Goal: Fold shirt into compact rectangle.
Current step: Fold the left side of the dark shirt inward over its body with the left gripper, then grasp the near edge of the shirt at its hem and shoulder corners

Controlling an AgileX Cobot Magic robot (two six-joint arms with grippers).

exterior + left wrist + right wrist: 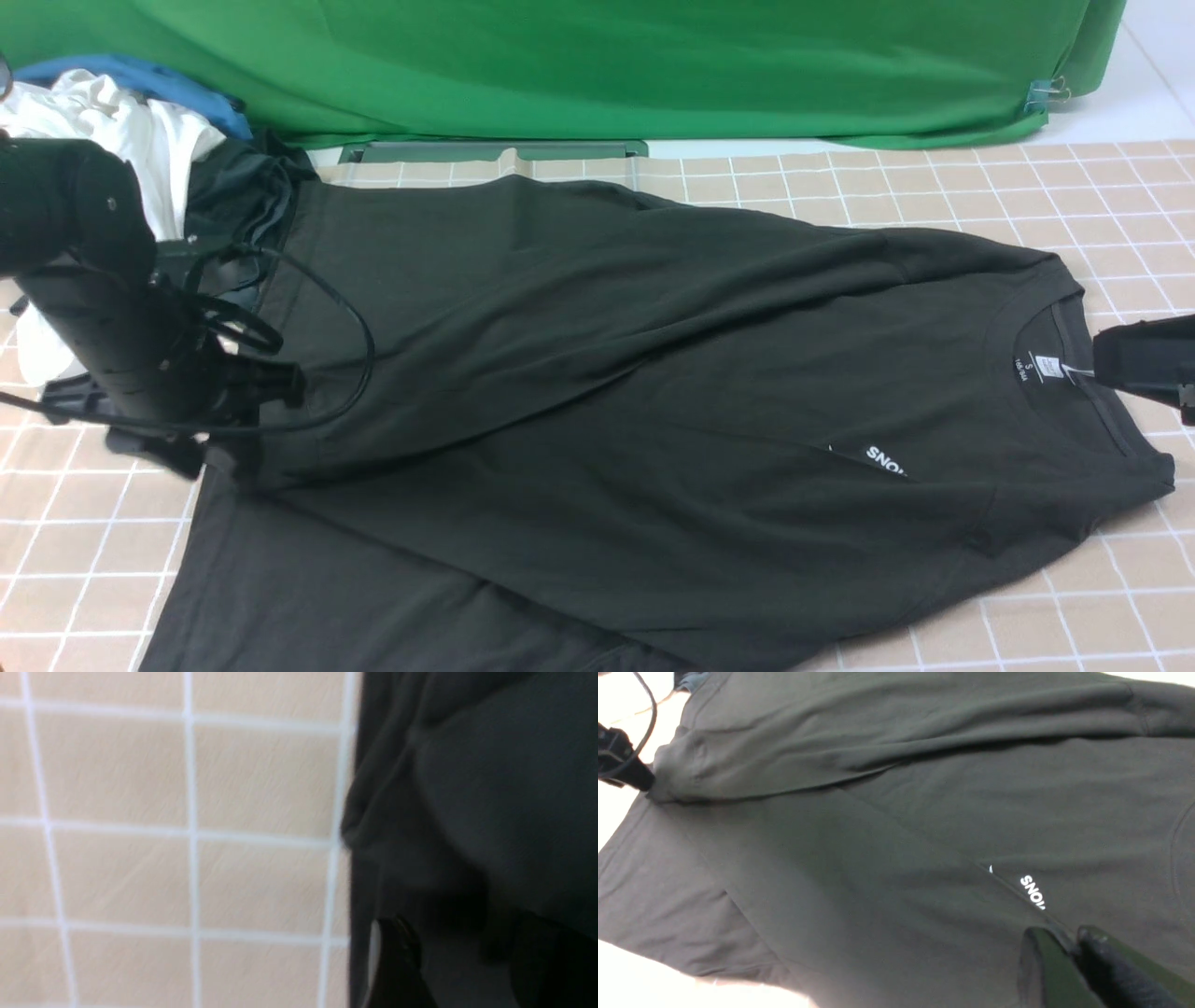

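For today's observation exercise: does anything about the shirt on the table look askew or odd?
Yes: the shirt lies diagonally across the checked table, and a fold covers part of its white chest print.

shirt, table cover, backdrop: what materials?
shirt: soft matte knit, probably cotton jersey; it drapes in loose folds.
table cover: smooth tile-print sheet, perhaps vinyl or paper; a crease shows near the back.
backdrop: matte green cloth; wrinkled, hanging in folds.
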